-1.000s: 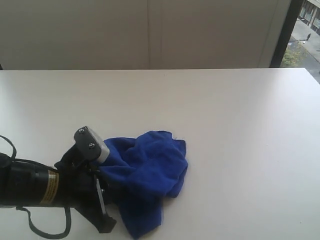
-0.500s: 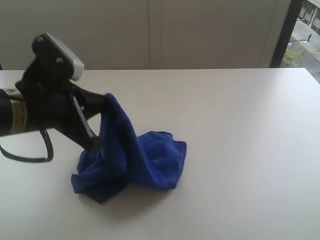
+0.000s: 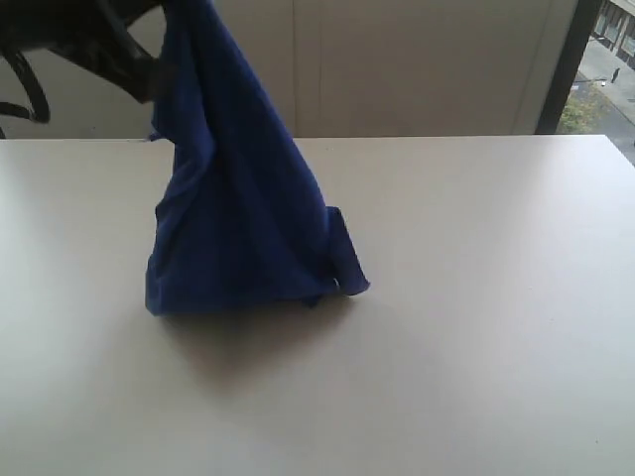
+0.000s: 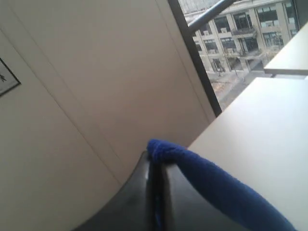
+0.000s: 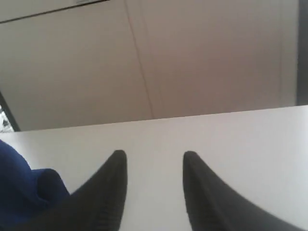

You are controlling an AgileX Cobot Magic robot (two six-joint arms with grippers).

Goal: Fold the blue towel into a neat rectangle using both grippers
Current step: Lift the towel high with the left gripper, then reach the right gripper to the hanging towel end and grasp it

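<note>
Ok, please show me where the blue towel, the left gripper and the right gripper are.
blue towel (image 3: pixel 238 218), exterior view, middle of the hanging cloth.
left gripper (image 4: pixel 155 166), left wrist view, seam between its closed jaws.
right gripper (image 5: pixel 154 156), right wrist view, gap between its two fingertips.

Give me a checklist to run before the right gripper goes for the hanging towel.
1. Left gripper grip on the blue towel: ok, jaws shut on an upper edge.
2. Towel hanging free of the table: ok, its lower edge appears to hang clear of the surface.
3. Right gripper ready to grasp: ok, jaws apart with nothing between them.
4. Right gripper lined up with the cloth: not ok, the towel sits off to one side in its wrist view.
5. Free corner found: cannot tell, no tag or clean corner shows.
</note>
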